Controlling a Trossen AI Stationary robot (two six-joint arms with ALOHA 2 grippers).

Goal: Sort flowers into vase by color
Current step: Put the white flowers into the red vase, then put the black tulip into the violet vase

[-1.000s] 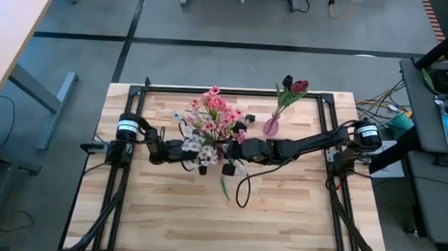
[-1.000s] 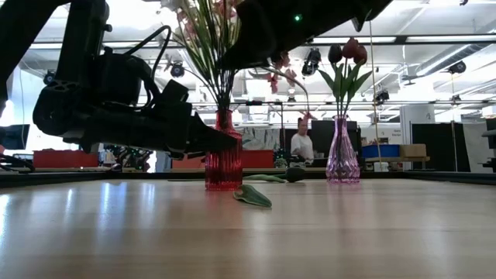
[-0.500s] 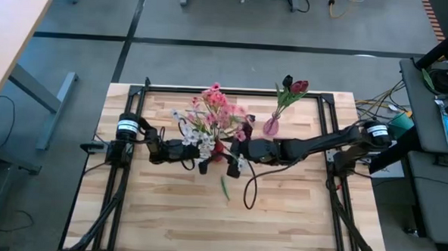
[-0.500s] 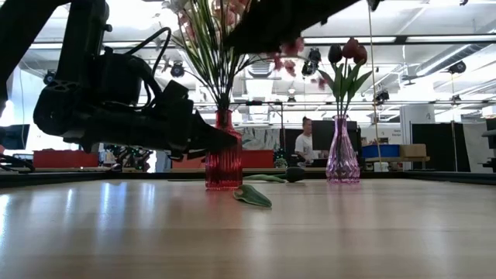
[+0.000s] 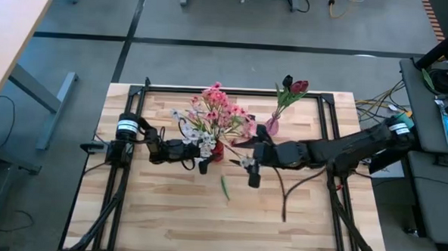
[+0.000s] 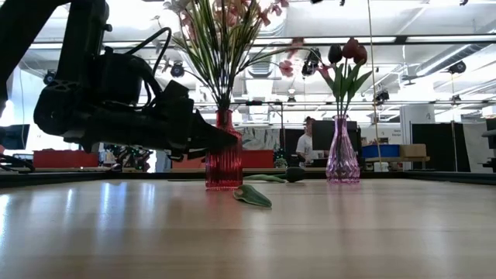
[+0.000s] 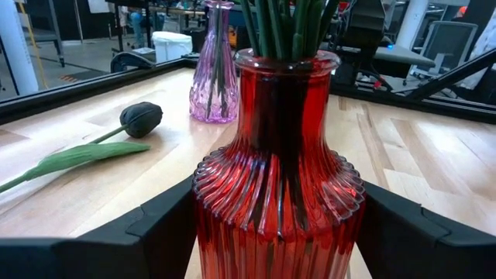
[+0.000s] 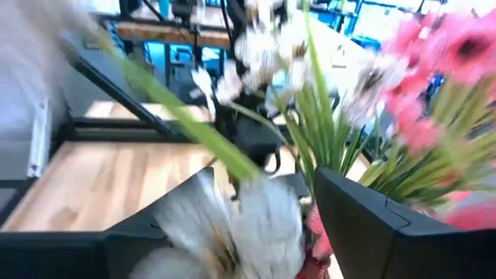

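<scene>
A red ribbed vase (image 5: 218, 149) (image 6: 224, 159) (image 7: 279, 186) stands mid-table, filled with pink blossom sprays (image 5: 221, 110) and white sprigs (image 5: 190, 128). My left gripper (image 5: 204, 153) (image 7: 279, 240) is shut around its body. To its right, a purple vase (image 5: 271, 127) (image 6: 342, 151) holds dark red and near-black tulips (image 5: 294, 86). My right gripper (image 5: 250, 166) (image 8: 256, 225) hovers right of the red vase with a white blossom sprig (image 5: 244, 163) (image 8: 232, 225) between its fingers. A near-black tulip (image 7: 141, 118) lies on the table near the purple vase. My left gripper clasps the red vase's ribbed lower body (image 7: 209, 209) between its two fingers, one on each side, coming level from the table's left. The vase stands upright on the table. My right gripper has the white sprig's blossom end (image 8: 256, 217) between its fingers. The sprig's green stem (image 8: 194, 132) slants away toward the red vase's bouquet. The sprig is off the table.
A loose green leaf (image 5: 224, 187) (image 6: 253, 195) lies on the table in front of the red vase. A dark cable (image 5: 283, 200) hangs from the right arm over the near half. Black frame rails (image 5: 233, 91) edge the table. A person (image 6: 304, 143) stands in the room behind.
My right gripper has moved toward the table's right edge, away from the red vase, and has risen out of the low view. The white sprig has travelled with it, still reaching back into the bouquet.
</scene>
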